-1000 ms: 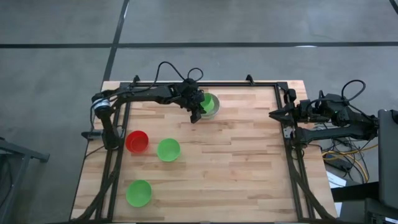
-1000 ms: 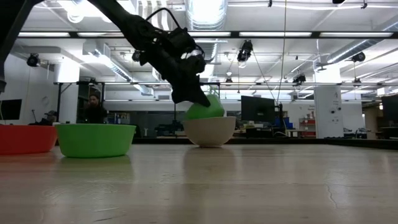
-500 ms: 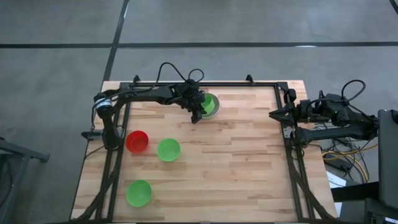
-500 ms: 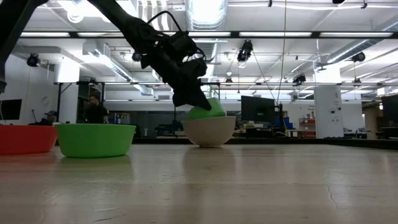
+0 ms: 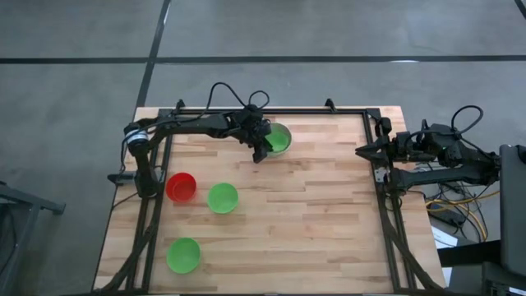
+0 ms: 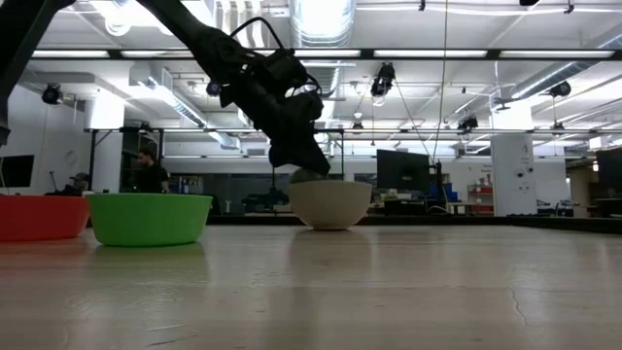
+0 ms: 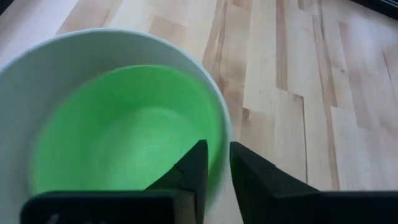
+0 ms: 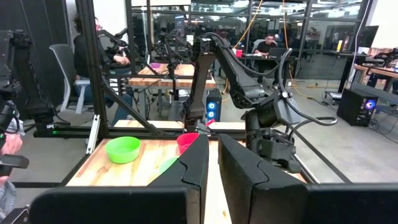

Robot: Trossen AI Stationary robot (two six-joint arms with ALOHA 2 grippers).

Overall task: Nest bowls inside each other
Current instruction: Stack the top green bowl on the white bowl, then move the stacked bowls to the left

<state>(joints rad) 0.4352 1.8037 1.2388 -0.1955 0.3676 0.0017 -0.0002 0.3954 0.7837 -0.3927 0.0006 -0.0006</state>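
Note:
A green bowl sits nested inside the pale white-grey bowl, which stands on the table at the far middle. My left gripper is open at the nested bowls' near rim, slanting down, with one finger over the green bowl's inside and the other outside the white wall. A red bowl and two more green bowls rest on their bases at the table's left. My right gripper waits shut at the right edge, level, above the table.
A black frame runs along the table's far, left and right edges. Bare wood lies between the bowls and the right arm. People sit at desks in the room beyond the table.
My left gripper has let go of the green bowl. The bowl stood tilted, poking above the white bowl's rim, and has dropped down into the white bowl, so that only the white bowl shows from the side. The arm has kept its place.

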